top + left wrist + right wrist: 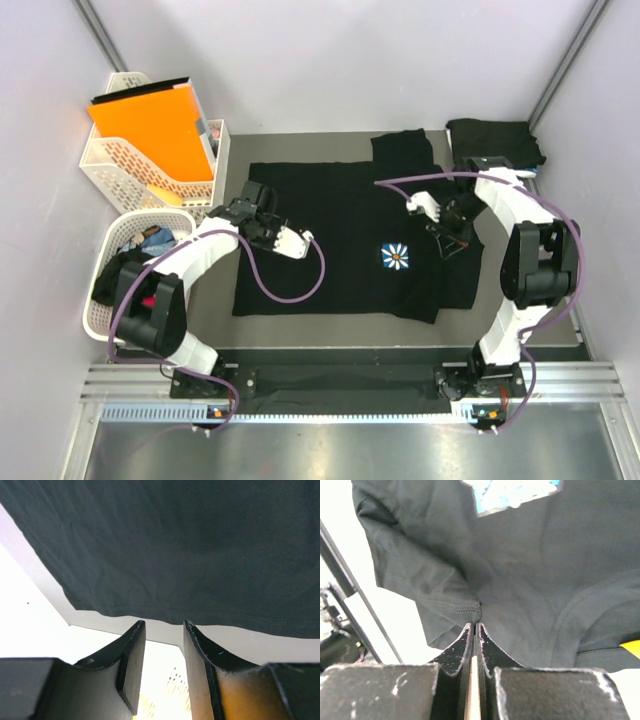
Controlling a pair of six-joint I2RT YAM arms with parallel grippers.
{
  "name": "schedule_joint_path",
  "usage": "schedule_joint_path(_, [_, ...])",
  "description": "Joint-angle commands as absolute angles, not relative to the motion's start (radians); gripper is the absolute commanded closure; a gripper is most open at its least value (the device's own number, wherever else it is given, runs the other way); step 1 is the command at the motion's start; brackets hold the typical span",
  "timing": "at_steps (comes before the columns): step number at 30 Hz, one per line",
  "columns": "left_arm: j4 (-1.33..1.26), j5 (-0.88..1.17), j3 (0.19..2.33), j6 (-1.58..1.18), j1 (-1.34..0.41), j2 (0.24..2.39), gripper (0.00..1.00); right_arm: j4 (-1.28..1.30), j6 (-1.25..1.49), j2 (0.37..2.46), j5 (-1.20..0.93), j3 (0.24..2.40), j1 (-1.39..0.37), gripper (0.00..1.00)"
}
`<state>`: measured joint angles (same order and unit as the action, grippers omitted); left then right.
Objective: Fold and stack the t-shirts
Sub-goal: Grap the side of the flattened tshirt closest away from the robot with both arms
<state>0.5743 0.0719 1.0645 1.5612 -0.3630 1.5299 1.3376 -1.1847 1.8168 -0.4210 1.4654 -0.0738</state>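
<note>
A black t-shirt (pixel 340 240) with a white-and-blue flower print (pixel 395 257) lies spread flat on the table. My left gripper (pixel 248 205) hovers at its left edge. It is open with nothing between its fingers (pixel 131 655), and the shirt's hem (pixel 200 614) runs just past the tips. My right gripper (pixel 452 240) is over the shirt's right side, near the sleeve. Its jaws are shut (pixel 475 626), and their tips pinch the cloth right below a bunched sleeve hem (pixel 460 605). A second black t-shirt (pixel 495 140) lies folded at the back right corner.
A white lattice basket (pixel 120 165) holding an orange folder (pixel 150 125) stands at the back left. Below it, a second white basket (pixel 100 300) holds mixed clothes. Grey walls close in the table on three sides, and a metal rail (pixel 330 380) runs along the near edge.
</note>
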Motion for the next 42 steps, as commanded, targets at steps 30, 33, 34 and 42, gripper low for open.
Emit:
schedule_joint_path(30, [0.549, 0.089, 1.009, 1.546, -0.37, 1.473, 0.58, 1.089, -1.012, 1.74, -0.236, 1.343, -0.298, 0.53])
schedule_joint_path(33, [0.552, 0.081, 1.011, 1.545, -0.368, 1.473, 0.58, 1.062, -1.136, 1.631, -0.206, 1.237, -0.31, 0.51])
schedule_joint_path(34, [0.554, 0.078, 1.009, 1.546, -0.37, 1.473, 0.58, 1.054, -1.164, 1.57, -0.189, 1.206, -0.32, 0.5])
schedule_joint_path(42, [0.551, 0.064, 1.022, 1.552, -0.37, 1.483, 0.59, 1.16, -1.308, 1.404, -0.163, 1.03, -0.437, 0.52])
